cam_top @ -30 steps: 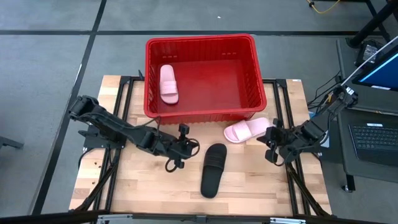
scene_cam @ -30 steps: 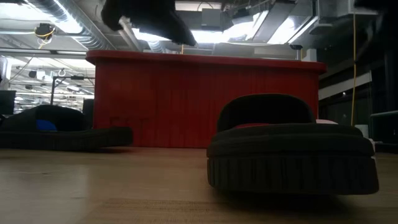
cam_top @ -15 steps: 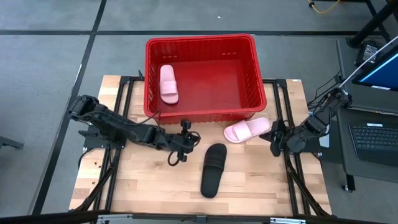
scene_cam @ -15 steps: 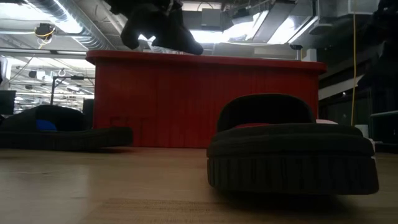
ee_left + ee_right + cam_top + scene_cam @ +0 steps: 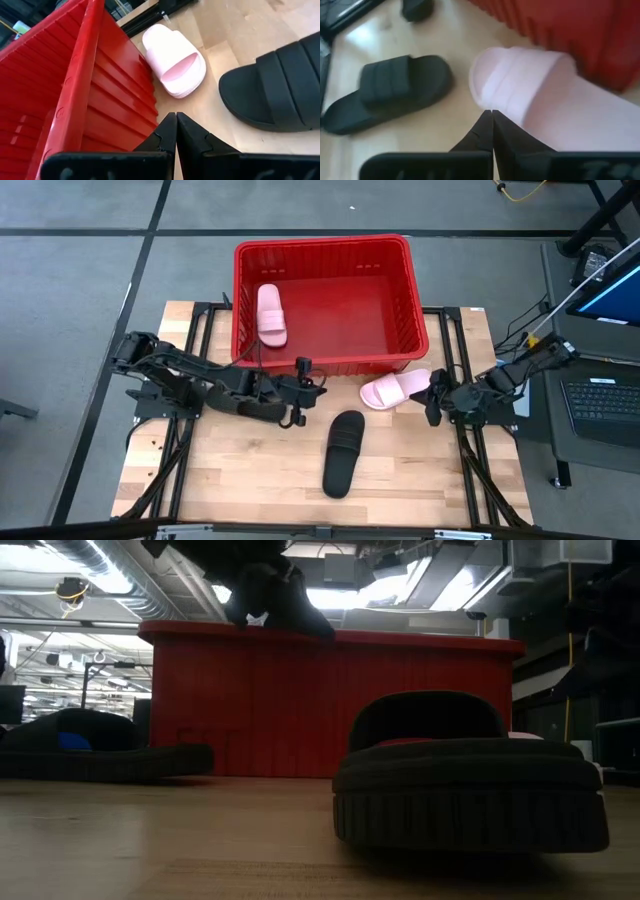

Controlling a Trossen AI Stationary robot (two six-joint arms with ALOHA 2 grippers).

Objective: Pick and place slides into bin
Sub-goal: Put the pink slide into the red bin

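The pale pink open-toe slide sandal with the wide strap (image 5: 397, 389) lies on the wooden desk (image 5: 400, 470) just outside the near right corner of the large red ribbed plastic bin (image 5: 413, 280), close to its wall. Its long axis runs roughly across the desk, tilted a little, and one end points toward our right hand (image 5: 432, 398), which sits just beside that end. In the right wrist view the sandal (image 5: 540, 95) fills the space directly ahead of the fingertips, so we judge the right arm to be the one placed for it; the reach is short and nearly along the sandal's length.

The right hand has its fingers pressed together and holds nothing. We judge it would have to spread before it could take the strap or the sole edge.

The black slide sandal of the same shape (image 5: 343, 452) lies on the desk in front of the bin, well apart from the bin wall, its long axis running mostly toward and away from the bin. Our left hand (image 5: 301, 390) is near the bin's front wall, between the bin and that sandal; its fingers are also pressed together and empty.

A second pale pink slide sandal (image 5: 270, 314) already lies inside the bin at its left side.
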